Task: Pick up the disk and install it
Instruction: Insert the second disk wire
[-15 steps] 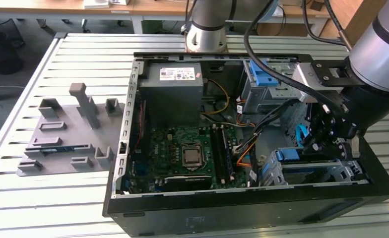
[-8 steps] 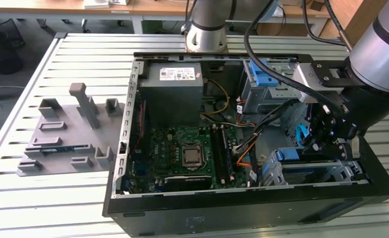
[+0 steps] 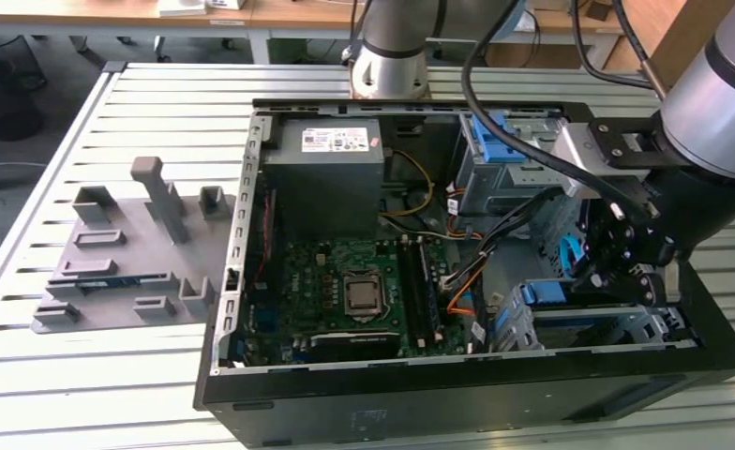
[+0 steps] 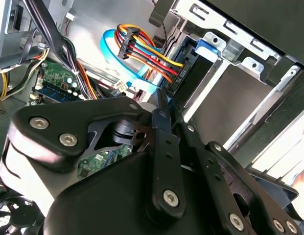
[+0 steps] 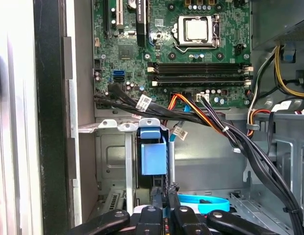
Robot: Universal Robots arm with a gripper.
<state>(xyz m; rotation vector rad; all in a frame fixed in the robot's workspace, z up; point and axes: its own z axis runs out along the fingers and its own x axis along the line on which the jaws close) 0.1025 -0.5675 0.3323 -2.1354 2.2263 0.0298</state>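
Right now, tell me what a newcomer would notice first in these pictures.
An open computer case lies on a slatted metal table, its green circuit board bare. The robot's black pincer reaches into the case on the exterior view's right, beside blue drive brackets and bundled cables.

The exterior view is evenly lit from above, and soft glare is seen on the slatted metal desk point(image 3: 93, 375). The computer case point(image 3: 468, 394) interior is left in shadow. In the second wrist view, the gripper point(image 4: 164, 105) is rendered dark and slightly blurred, while a washed-out bright patch is seen beyond it.
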